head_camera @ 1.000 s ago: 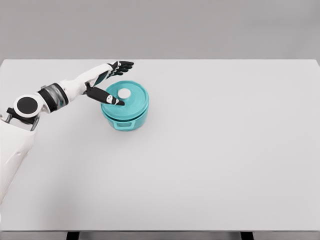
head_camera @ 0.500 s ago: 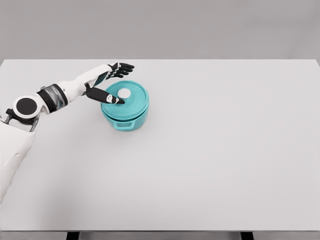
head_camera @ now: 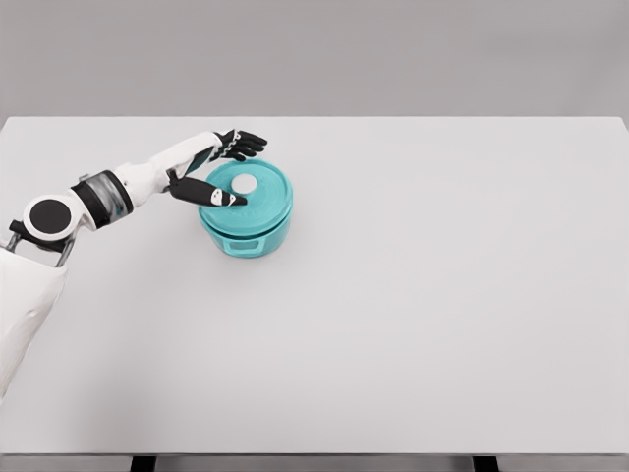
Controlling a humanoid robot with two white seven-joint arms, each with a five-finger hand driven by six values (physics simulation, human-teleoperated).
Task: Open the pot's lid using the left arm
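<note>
You are at the reach step: the left robot hand (head_camera: 224, 169) is spread wide, holding nothing, thumb over the lid (head_camera: 247, 190) and knob (head_camera: 243, 183) just beside it. Next, I judge, close on the knob, then lift.

The thumb of the left hand (head_camera: 211, 169) covers the lid (head_camera: 248, 193) at its 9 o'clock rim. The lid hides the inside of the pot (head_camera: 246, 234). The left arm's shoulder is cut off at the picture's 8 o'clock edge.
</note>
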